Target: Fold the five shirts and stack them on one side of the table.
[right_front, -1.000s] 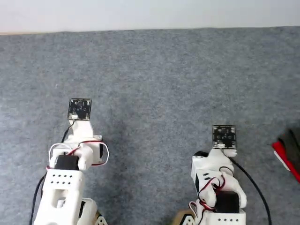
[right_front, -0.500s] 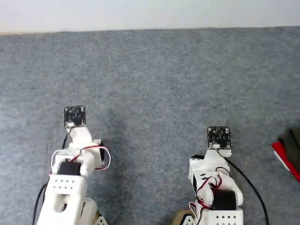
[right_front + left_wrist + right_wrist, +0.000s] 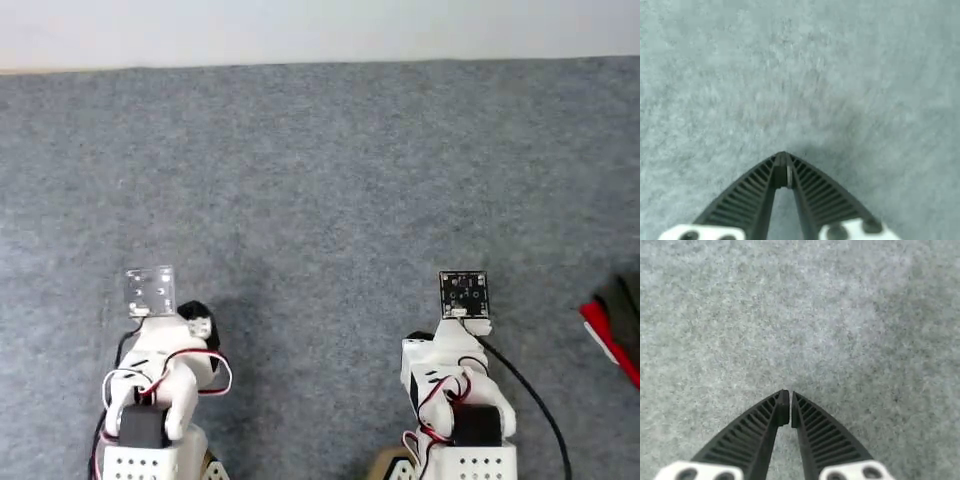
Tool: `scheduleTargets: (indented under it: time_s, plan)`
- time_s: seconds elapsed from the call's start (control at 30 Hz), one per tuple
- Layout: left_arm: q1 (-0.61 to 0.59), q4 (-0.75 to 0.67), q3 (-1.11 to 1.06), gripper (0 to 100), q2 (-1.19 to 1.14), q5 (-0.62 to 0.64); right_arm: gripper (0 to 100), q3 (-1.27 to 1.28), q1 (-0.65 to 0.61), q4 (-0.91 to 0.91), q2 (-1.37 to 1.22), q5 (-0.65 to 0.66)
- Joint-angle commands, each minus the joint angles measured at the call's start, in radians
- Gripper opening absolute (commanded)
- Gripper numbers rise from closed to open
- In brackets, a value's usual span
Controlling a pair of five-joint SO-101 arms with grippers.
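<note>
Rest pose: left gripper (image 3: 783,165) and right gripper (image 3: 790,407) each hang closed and empty just above the grey table (image 3: 330,170), apparently parked because the red-and-dark cloth (image 3: 612,325), likely a shirt, sits at the table's right edge, well apart from both.

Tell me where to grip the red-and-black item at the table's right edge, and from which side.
Probably take the red-and-black item by its red edge, the part lying farthest onto the grey mat. Come from the mat's middle with the right gripper, the nearer one, opened first. Most of the item is cut off, so this is tentative.
</note>
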State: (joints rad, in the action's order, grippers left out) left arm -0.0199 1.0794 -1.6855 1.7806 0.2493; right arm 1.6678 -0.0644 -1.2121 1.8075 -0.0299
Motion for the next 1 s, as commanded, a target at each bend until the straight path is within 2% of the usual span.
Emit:
scheduleTargets:
  time_s: [0.0,0.07,0.17,0.3,0.53,0.63,0.97]
  plan:
    - [-0.003,0.017,0.001,0,-0.005,-0.063,1.0,0.015,-0.002,-0.03,0.001,0.009]
    - [-0.002,0.026,-0.001,0,-0.009,-0.097,1.0,0.015,-0.001,-0.093,0.005,0.008]
    - [-0.002,0.087,-0.001,0,-0.009,-0.126,1.0,0.015,0.018,-0.096,0.005,0.008]
    - [-0.006,0.133,0.001,0,-0.003,-0.081,1.0,0.015,0.024,-0.096,0.005,0.011]
    - [-0.161,0.133,0.002,0,-0.003,0.025,1.0,0.015,0.024,-0.096,0.005,0.012]
    - [-0.226,0.126,0.001,0,-0.003,-0.006,1.0,0.015,0.024,-0.096,0.005,0.012]
    - [-0.232,0.133,0.002,0,-0.003,-0.026,1.0,0.015,0.024,-0.096,0.005,0.012]
